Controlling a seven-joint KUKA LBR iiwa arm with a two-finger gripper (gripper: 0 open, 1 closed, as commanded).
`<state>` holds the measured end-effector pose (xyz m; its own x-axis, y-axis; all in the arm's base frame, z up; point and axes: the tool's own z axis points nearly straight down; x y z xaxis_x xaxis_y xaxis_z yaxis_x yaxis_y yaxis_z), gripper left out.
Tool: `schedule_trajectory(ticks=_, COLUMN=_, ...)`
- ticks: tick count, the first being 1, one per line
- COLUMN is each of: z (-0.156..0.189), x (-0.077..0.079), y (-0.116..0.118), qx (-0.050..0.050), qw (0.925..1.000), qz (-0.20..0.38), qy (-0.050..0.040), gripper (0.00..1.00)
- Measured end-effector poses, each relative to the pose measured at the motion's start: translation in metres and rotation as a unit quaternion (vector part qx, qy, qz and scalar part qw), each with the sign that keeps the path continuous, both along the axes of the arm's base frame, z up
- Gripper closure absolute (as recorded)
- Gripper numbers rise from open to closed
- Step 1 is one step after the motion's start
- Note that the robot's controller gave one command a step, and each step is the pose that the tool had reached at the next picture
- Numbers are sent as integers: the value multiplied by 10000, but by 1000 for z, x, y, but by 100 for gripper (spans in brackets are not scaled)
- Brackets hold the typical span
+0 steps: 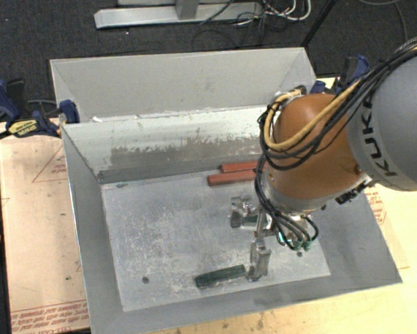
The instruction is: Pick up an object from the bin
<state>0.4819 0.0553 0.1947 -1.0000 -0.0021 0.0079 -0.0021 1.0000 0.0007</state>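
Note:
My gripper (248,238) hangs low over the front right part of the bin floor, below the orange wrist cover. Its two metal fingers stand apart, open, with nothing between them. One fingertip (257,266) is down at the right end of a dark green, pen-like stick (220,277) that lies flat near the bin's front wall. The other finger (238,214) is farther back, over bare floor. A reddish-brown flat stick (231,173) lies against the foot of the back wall, partly hidden behind the wrist cover.
The arm with its orange cover and cables reaches in from the right and hides the bin's right side. The left half of the bin floor is bare scratched metal with one small dark speck (145,280).

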Motion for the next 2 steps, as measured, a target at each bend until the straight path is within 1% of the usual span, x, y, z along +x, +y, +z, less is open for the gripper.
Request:
schedule_trajectory(ticks=1, z=-122, x=7, y=20, qx=8, qw=9945, qz=1045, qy=-91, gripper=0)
schedule_trajectory(ticks=2, z=-122, x=4, y=19, qx=7, qw=9945, qz=1043, qy=-40, gripper=100)
